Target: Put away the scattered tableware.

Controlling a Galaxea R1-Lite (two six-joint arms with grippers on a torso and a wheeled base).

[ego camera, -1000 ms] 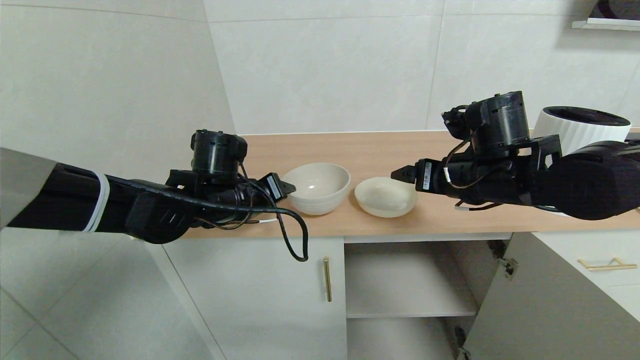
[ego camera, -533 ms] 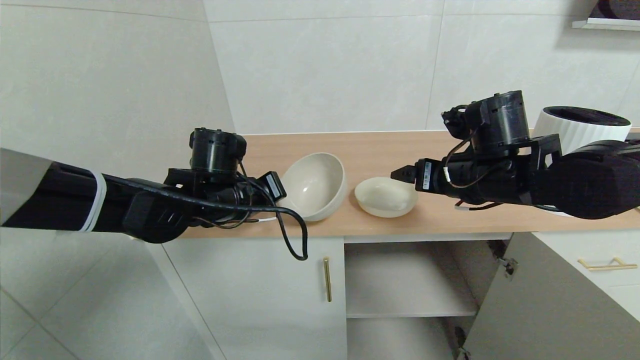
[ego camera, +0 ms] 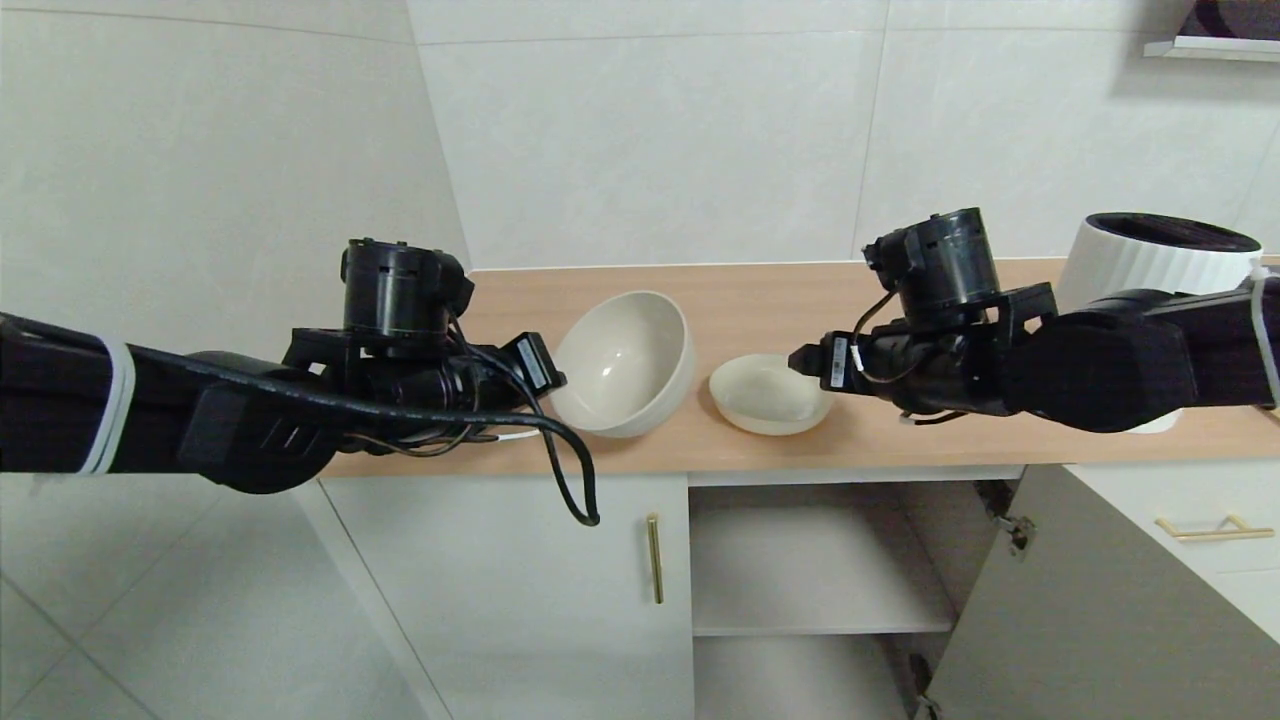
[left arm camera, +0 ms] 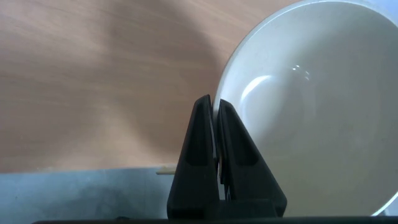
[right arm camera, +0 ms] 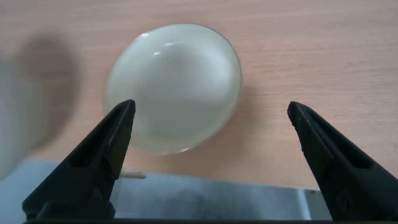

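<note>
A deep off-white bowl [ego camera: 625, 362] is tilted up on the wooden counter [ego camera: 760, 290], its far right side raised. My left gripper [ego camera: 550, 378] is shut on its left rim; in the left wrist view the bowl [left arm camera: 311, 106] has its rim pinched between the two fingers of my left gripper [left arm camera: 216, 109]. A smaller, shallower pale bowl [ego camera: 770, 393] rests flat to the right of it. My right gripper [ego camera: 805, 358] hovers over its right side, open. In the right wrist view the shallow bowl [right arm camera: 174, 87] lies between and beyond the spread fingers of my right gripper [right arm camera: 211, 112].
A white ribbed container [ego camera: 1150, 255] stands at the counter's right end behind my right arm. Below the counter, a cabinet door [ego camera: 1090, 600] hangs open, showing a bare shelf [ego camera: 810, 590]. The left cabinet door with a brass handle [ego camera: 654, 558] is closed.
My left gripper has closed on the deep bowl's rim, tipping the bowl up on its side. My right arm has shifted left and a little down, over the shallow bowl.
</note>
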